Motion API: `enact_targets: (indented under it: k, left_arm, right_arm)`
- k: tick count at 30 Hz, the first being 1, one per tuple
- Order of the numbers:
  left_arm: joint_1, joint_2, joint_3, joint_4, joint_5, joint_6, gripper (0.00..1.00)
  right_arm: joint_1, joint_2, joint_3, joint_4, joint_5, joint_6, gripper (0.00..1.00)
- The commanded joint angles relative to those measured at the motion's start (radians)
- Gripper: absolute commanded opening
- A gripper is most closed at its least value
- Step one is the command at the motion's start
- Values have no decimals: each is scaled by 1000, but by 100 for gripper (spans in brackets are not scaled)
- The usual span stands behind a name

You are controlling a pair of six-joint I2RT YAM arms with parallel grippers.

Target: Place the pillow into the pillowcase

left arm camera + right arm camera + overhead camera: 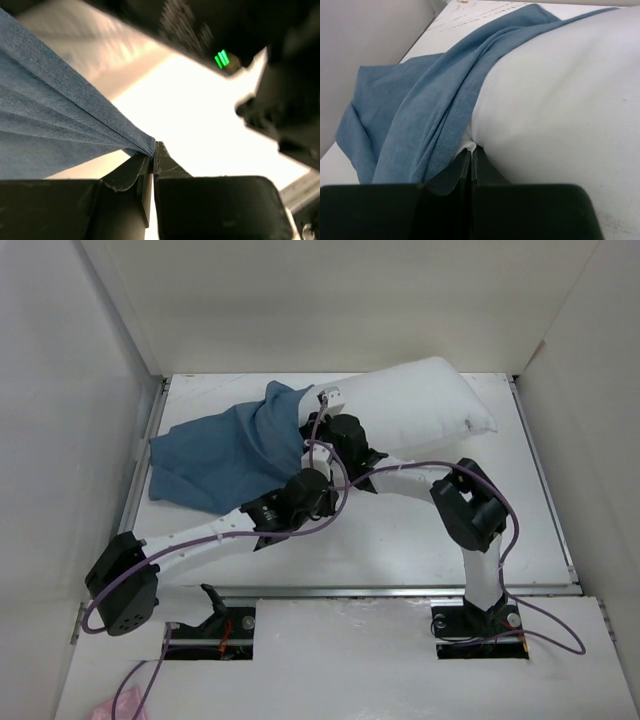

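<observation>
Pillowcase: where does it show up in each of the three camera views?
Top external: pillowcase left of centre, over the pillow's left end.
Left wrist: fills the left, narrowing to bottom centre.
Right wrist: left and centre, against the pillow.
Shared landmark: the white table.

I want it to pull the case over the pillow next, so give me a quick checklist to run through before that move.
1. The left pincer is shut on a fold of the pillowcase: ok.
2. The right pincer is shut at the hem: ok.
3. It pinches cloth only, not the pillow: cannot tell.
4. Hem lies over the pillow's end: ok.
5. Pillow fully covered: not ok, most is bare.
</observation>
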Motion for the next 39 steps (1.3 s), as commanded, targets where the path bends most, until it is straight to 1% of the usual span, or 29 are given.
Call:
enact_targets:
  k: [1,2,3,5,6,7,8,9,10,11,12,14,15,16,17,19,21,23,24,25,27,30,31,32,33,35,36,37,39]
  left_arm:
    - [-119,-48,-12,102,262,-43,0]
    - [-119,-48,-12,84,242,-59,0]
    - [-119,-48,-12,65,219,-88,0]
    - [-119,-58,-2,25,161,-89,0]
    - [-119,-69,14,2,133,-89,4]
    - [-119,-81,29,-45,107,-89,38]
    - [-119,-90,70,-79,31,-89,56]
    - [-119,-90,90,-108,-14,-89,67]
    - [-119,-119,112,-137,-55,-89,78]
    - [-119,-132,156,-198,-94,-89,88]
    - [-119,-147,176,-220,-158,-80,92]
    - [-119,-202,210,-257,-201,-80,97]
    - [-119,-221,231,-269,-239,-70,100]
    - [-119,-241,241,-285,-256,-58,100]
    - [-119,-271,259,-303,-279,-58,100]
    - [-94,-281,281,-334,-322,-67,100]
    - [-43,-281,314,-393,-355,-116,100]
    - [-6,-244,339,-439,-405,-139,100]
    - [15,-192,356,-467,-405,-165,95]
    - [63,-163,391,-514,-405,-165,94]
    - [104,-101,419,-542,-405,-165,94]
    - [198,27,483,-598,-384,-156,93]
    - [222,81,500,-598,-370,-156,93]
    - [255,101,521,-589,-356,-133,91]
    - [267,120,531,-573,-317,-85,91]
    - [295,158,540,-520,-287,-34,91]
    - [304,172,554,-520,-277,-20,88]
    - [316,184,564,-520,-266,-11,86]
    - [344,204,577,-529,-266,2,79]
  right_arm:
    - [10,36,-7,73,44,88,0]
    - [10,22,-7,74,11,88,0]
    - [-5,22,-21,83,-62,102,0]
    - [-19,-18,-57,104,-129,112,8]
    - [-28,-35,-73,104,-167,112,13]
    - [-28,-55,-114,104,-177,112,19]
    - [-28,-102,-139,104,-177,103,28]
    - [-28,-130,-166,104,-177,103,33]
    - [-28,-159,-214,89,-177,93,36]
    - [-28,-221,-235,72,-165,93,44]
    - [-28,-254,-252,16,-149,64,48]
    - [-28,-318,-272,-70,-76,31,55]
    - [-28,-373,-272,-160,-41,11,58]
    - [-28,-400,-272,-201,-8,2,59]
    - [-28,-447,-281,-239,56,2,64]
    - [-28,-486,-282,-346,108,-21,65]
    - [-28,-541,-282,-388,194,-21,73]
    - [-28,-576,-294,-409,246,-21,77]
    - [-28,-592,-294,-410,282,-21,80]
    - [-28,-613,-294,-419,297,-21,88]
    - [-28,-613,-285,-442,343,-32,88]
    - [-28,-613,-259,-488,385,-47,89]
    - [-37,-613,-245,-497,395,-47,90]
    - [-37,-613,-236,-497,408,-47,92]
    - [-37,-613,-236,-497,408,-58,92]
    - [-46,-592,-213,-509,385,-68,93]
    - [-46,-592,-203,-509,370,-85,93]
    - [-57,-583,-194,-521,359,-96,97]
    - [-57,-573,-168,-522,359,-96,97]
